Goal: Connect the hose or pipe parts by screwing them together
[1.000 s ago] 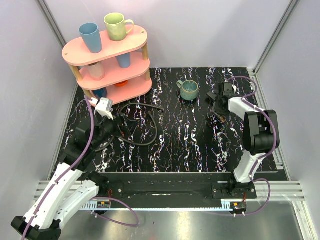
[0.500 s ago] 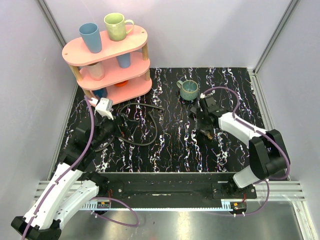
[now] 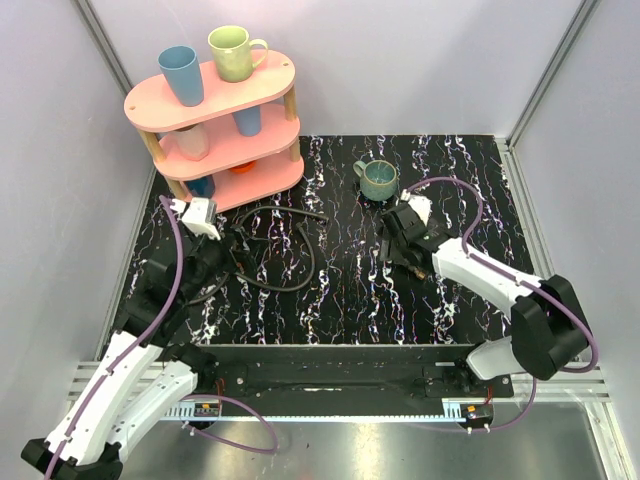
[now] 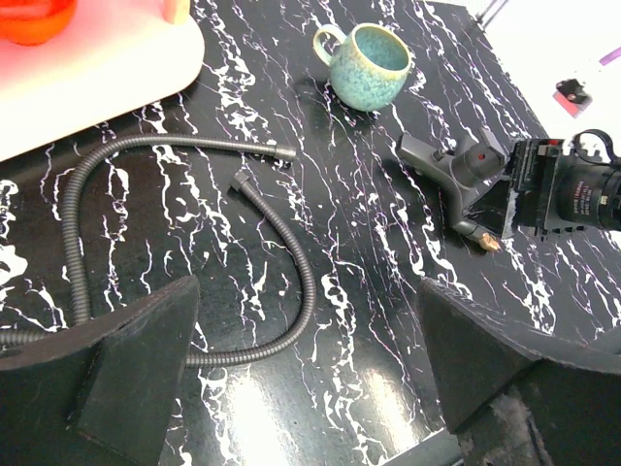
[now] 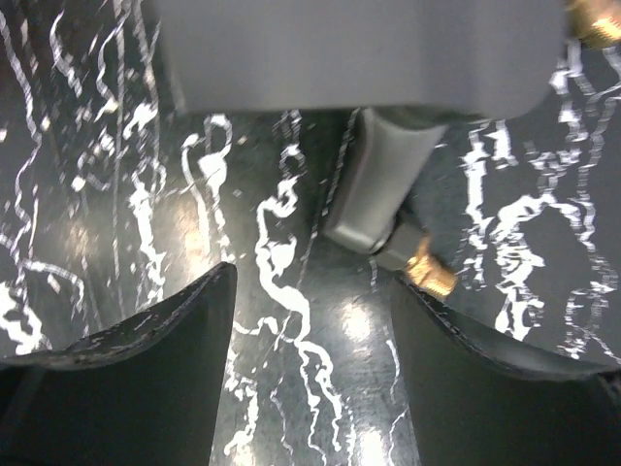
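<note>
Right jaws are parted with nothing gripped, the grey fan-shaped piece (image 5: pixel 374 184) lying on the bench (image 3: pixel 350 290) near the teal mug (image 3: pixel 380 180), so I'd centre on its stem, clear of the brass tip (image 5: pixel 430 272), before squeezing; left jaws gape empty over the hoses (image 4: pixel 306 282).

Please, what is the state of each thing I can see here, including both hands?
grey fan-shaped piece: lying flat, brass tip unconnected.
black hoses: loose on the table, ends not joined.
left hand: open, holding nothing.
right hand: open, at the grey fan-shaped piece, not gripping it.
teal mug: upright.
</note>
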Robot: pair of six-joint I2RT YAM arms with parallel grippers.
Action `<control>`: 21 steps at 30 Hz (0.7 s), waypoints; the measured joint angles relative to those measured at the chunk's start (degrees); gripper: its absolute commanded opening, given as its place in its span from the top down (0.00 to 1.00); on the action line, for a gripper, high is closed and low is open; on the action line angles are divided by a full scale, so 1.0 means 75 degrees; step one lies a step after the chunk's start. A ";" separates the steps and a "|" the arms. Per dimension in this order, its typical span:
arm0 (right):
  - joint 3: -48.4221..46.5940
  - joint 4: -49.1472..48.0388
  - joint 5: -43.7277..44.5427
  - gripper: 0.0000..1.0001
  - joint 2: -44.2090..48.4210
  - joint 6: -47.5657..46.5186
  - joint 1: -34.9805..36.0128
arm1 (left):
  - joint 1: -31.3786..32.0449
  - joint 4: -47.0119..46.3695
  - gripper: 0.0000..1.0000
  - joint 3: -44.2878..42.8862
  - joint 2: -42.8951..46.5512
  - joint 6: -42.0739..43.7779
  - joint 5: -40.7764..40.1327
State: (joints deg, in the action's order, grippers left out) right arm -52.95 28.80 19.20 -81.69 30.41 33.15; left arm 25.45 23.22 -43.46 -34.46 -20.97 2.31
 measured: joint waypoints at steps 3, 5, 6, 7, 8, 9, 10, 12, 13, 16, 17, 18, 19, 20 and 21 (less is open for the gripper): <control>-0.0003 -0.0061 0.0845 0.25 0.0050 0.0268 -0.0006 | 0.0000 0.0000 0.02 0.0000 0.0052 -0.0003 -0.0154; -0.0050 -0.0064 0.1288 0.26 -0.0070 0.0376 -0.0017 | 0.0000 -0.0003 0.02 0.0000 0.0082 -0.0003 -0.0201; -0.0146 -0.0061 0.1504 0.27 -0.0221 0.0417 -0.0029 | 0.0000 -0.0009 0.02 0.0000 0.0082 -0.0003 -0.0210; -0.0221 -0.0085 0.1600 0.27 -0.0364 0.0437 -0.0038 | 0.0000 -0.0003 0.02 0.0000 0.0076 -0.0003 -0.0219; -0.0326 -0.0087 0.1751 0.28 -0.0568 0.0475 -0.0050 | 0.0000 0.0006 0.02 0.0000 0.0076 -0.0003 -0.0227; -0.0431 -0.0096 0.1856 0.28 -0.0775 0.0519 -0.0070 | 0.0000 0.0009 0.02 0.0000 0.0076 -0.0003 -0.0230; -0.0525 -0.0105 0.1929 0.28 -0.0985 0.0562 -0.0090 | 0.0000 0.0015 0.02 0.0000 0.0076 -0.0003 -0.0236; -0.0653 -0.0122 0.2043 0.28 -0.1343 0.0632 -0.0140 | 0.0009 0.0029 0.02 0.0000 0.0079 -0.0003 -0.0254; -0.0688 -0.0125 0.2101 0.28 -0.1466 0.0667 -0.0160 | 0.0009 0.0032 0.02 0.0000 0.0079 -0.0003 -0.0259; -0.0799 -0.0128 0.2165 0.29 -0.1818 0.0804 -0.0198 | 0.0009 0.0035 0.02 0.0000 0.0079 -0.0003 -0.0277; -0.0810 -0.0137 0.2162 0.29 -0.1880 0.0833 -0.0207 | 0.0009 0.0035 0.02 0.0000 0.0079 -0.0003 -0.0283; -0.0813 -0.0143 0.2154 0.30 -0.1947 0.0871 -0.0221 | 0.0009 0.0035 0.02 0.0000 0.0079 -0.0003 -0.0289; -0.0813 -0.0143 0.2148 0.30 -0.1993 0.0889 -0.0233 | 0.0009 0.0035 0.02 0.0000 0.0079 -0.0003 -0.0294; -0.0813 -0.0143 0.2145 0.30 -0.2028 0.0909 -0.0236 | 0.0009 0.0035 0.02 0.0000 0.0079 -0.0003 -0.0309; -0.0825 -0.0143 0.2139 0.32 -0.2066 0.0938 -0.0242 | 0.0009 0.0038 0.02 0.0000 0.0079 -0.0003 -0.0315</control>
State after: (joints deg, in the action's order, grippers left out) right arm -59.13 27.73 35.24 -97.19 37.45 31.33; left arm 25.52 23.51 -43.46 -33.87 -20.99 -0.05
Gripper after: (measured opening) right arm 0.706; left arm 0.984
